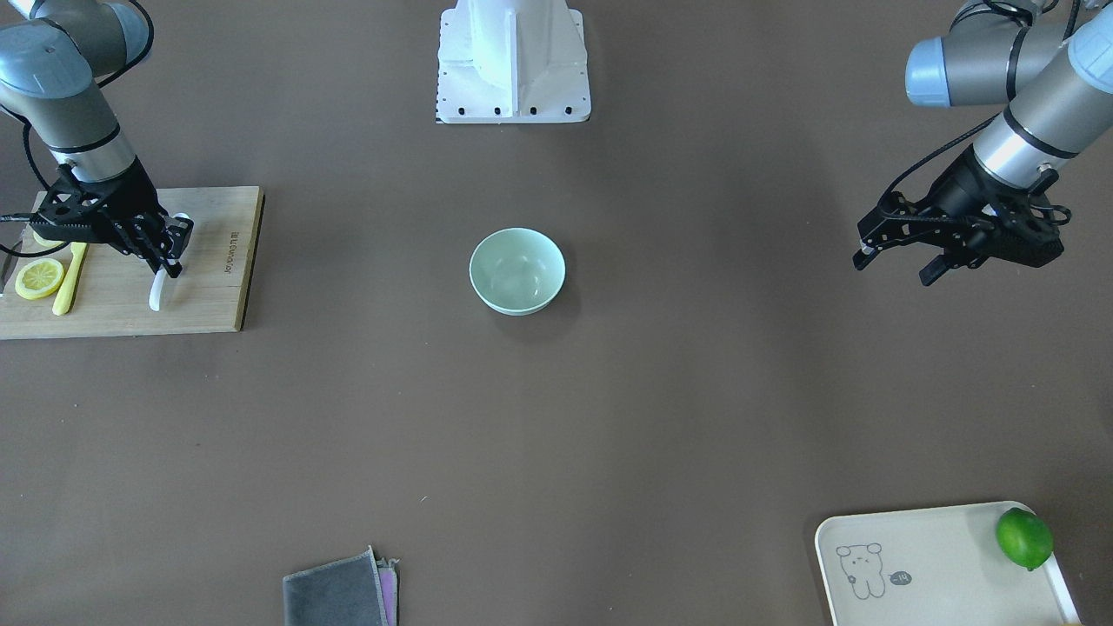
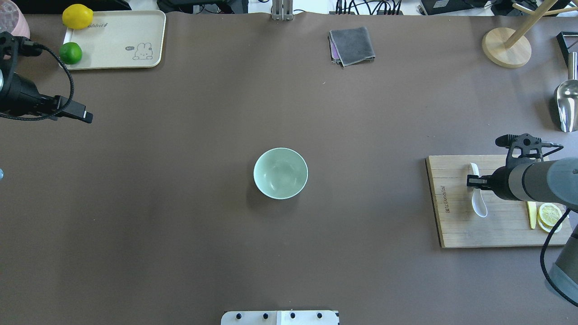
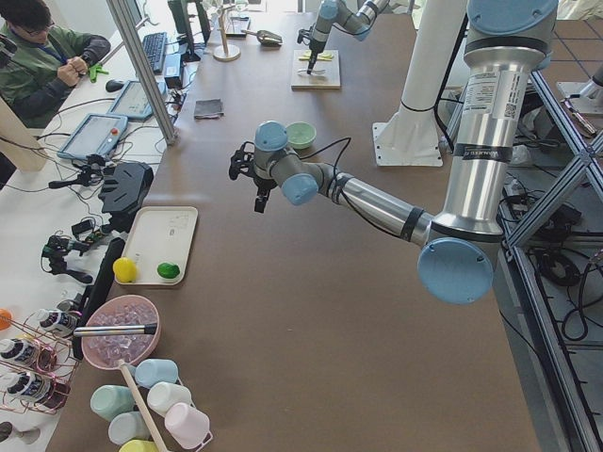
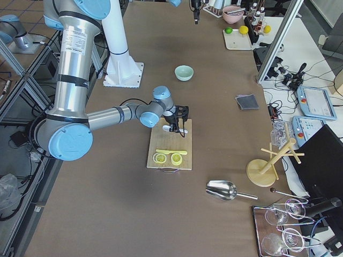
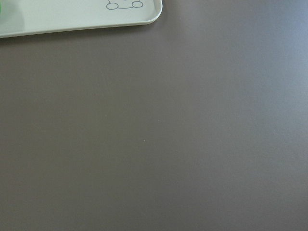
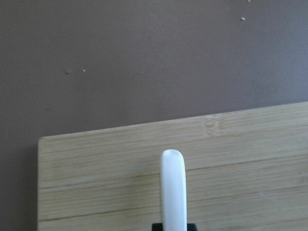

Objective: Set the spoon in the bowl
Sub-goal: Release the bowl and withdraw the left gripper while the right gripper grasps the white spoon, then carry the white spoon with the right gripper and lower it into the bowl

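Observation:
The white spoon [image 1: 157, 291] lies along the wooden cutting board [image 1: 209, 287] on my right side, and it also shows in the overhead view [image 2: 479, 205]. My right gripper [image 1: 171, 252] points down at the board and is shut on the spoon's middle. The spoon's handle [image 6: 173, 187] sticks out ahead of the jaws in the right wrist view. The pale green bowl [image 1: 517, 271] stands empty at the table's middle [image 2: 280, 174], far from the spoon. My left gripper [image 1: 896, 265] hovers open and empty above bare table on my left.
A yellow knife [image 1: 68, 283] and a lemon slice [image 1: 39, 278] lie on the board behind my right gripper. A cream tray [image 2: 113, 40] with a lime [image 2: 71, 53] and a lemon [image 2: 77, 16] sits far left. A grey cloth [image 2: 352, 45] lies at the far edge.

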